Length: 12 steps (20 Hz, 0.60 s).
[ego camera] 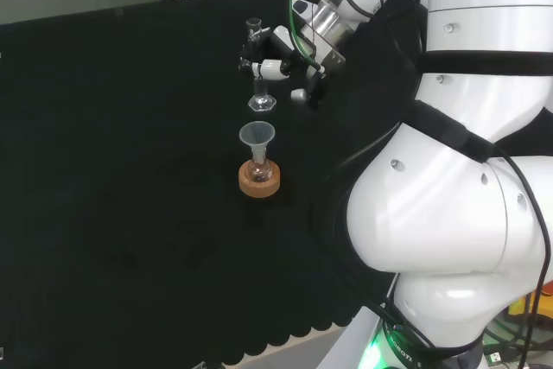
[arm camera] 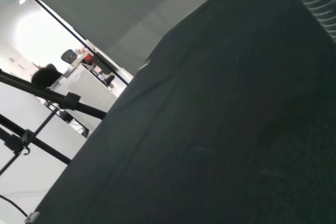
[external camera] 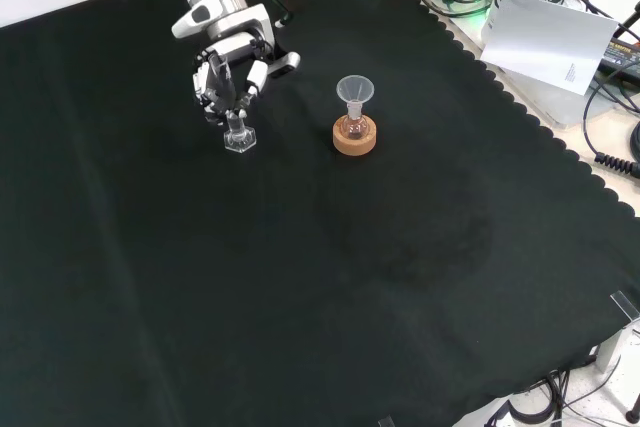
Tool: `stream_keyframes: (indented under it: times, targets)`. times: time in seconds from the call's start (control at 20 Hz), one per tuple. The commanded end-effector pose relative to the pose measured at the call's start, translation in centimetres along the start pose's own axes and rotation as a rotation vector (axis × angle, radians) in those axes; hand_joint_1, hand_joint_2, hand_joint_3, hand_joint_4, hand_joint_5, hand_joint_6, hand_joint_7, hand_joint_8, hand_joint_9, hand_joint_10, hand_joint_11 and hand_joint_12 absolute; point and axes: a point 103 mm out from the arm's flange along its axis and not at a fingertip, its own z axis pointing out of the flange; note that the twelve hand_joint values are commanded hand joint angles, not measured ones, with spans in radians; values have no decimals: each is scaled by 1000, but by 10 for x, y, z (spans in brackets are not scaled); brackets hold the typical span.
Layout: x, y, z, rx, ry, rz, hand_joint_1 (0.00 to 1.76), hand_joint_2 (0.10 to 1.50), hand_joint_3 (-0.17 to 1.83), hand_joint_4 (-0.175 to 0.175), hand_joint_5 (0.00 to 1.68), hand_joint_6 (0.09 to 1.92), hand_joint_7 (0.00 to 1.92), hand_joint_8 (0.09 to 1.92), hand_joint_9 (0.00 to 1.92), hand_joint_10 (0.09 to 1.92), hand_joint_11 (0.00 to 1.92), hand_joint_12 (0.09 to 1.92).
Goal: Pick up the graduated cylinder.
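hand (ego camera: pixel 275 56) sits on the graduated cylinder (ego camera: pixel 257 84), fingers curled round the clear tube about mid-height, pinching it; in front view the hand (external camera: pixel 232 72) comes down from 12 o'clock and its black and white fingers (external camera: pixel 250 77) close over the upper part of the graduated cylinder (external camera: pixel 239 133). Cylinder upright, hexagonal clear foot looks to be on the black cloth (ego camera: pixel 130 170), can't tell for sure if it has left the cloth. Top rim pokes up above the fingers in head view. Contents of cylinder can't be told

From the cylinder in head view, at about 6 o'clock and near but apart: small flask (ego camera: pixel 258 170) on a cork ring (ego camera: pixel 259 183), with a clear funnel (ego camera: pixel 257 137) stuck in its neck. In front view the same set lies at 3 o'clock of the cylinder: funnel (external camera: pixel 354 92), cork ring (external camera: pixel 354 138), not touching cylinder or hand

Arm's white links (ego camera: pixel 449 170) at 3 o'clock of head view. Wrist view: bare black cloth (arm camera: pixel 220 129), tilted. Front view, off the cloth at 1 o'clock: white paper sheet (external camera: pixel 545 42) and cables (external camera: pixel 615 97)
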Motion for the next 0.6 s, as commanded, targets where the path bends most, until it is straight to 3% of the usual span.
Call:
stream_keyframes:
  times: [0.05,0.6]
  targets:
    - [14,-24,-29,30,-114,-1,1157,1119,-2,-175,989,1013,1181,413,1385,106,1279,720]
    - [34,-87,-71,82,-207,28,1158,1118,-3,-175,992,1007,1191,401,1395,98,1284,716]
